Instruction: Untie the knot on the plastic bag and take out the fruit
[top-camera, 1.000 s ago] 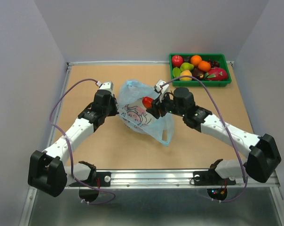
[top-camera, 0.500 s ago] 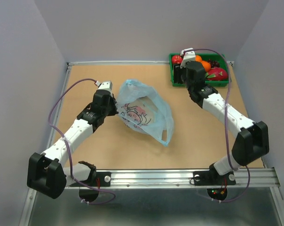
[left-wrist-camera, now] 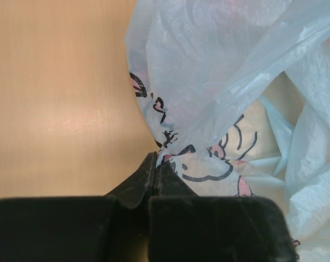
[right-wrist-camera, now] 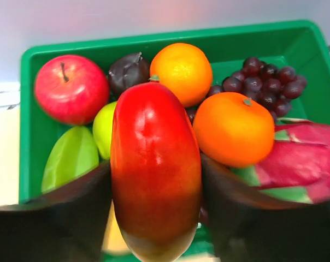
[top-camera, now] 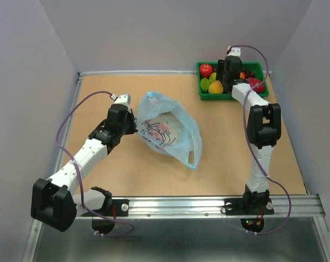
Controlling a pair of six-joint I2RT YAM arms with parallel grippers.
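The light blue plastic bag (top-camera: 168,130) with its pink-red cartoon print lies crumpled mid-table; it also fills the left wrist view (left-wrist-camera: 225,82). No tied knot shows; one loose handle loop (top-camera: 193,156) trails toward the near edge. My left gripper (top-camera: 133,126) is shut on the bag's left edge, its jaws pressed together on the plastic (left-wrist-camera: 157,164). My right gripper (top-camera: 229,70) is over the green tray (top-camera: 233,97), opening to let go of an oblong red fruit (right-wrist-camera: 154,164) between the two fingers (right-wrist-camera: 155,185) just above the fruit in the tray.
The green tray (right-wrist-camera: 296,38) at the back right holds a red apple (right-wrist-camera: 71,87), two oranges (right-wrist-camera: 233,128), dark grapes (right-wrist-camera: 266,76), green fruits and a pink dragon fruit (right-wrist-camera: 304,164). Walls close the table's back and sides.
My right arm has carried the red fruit from the bag's mouth to the back right, over the green tray. The left gripper has kept its hold on the bag.
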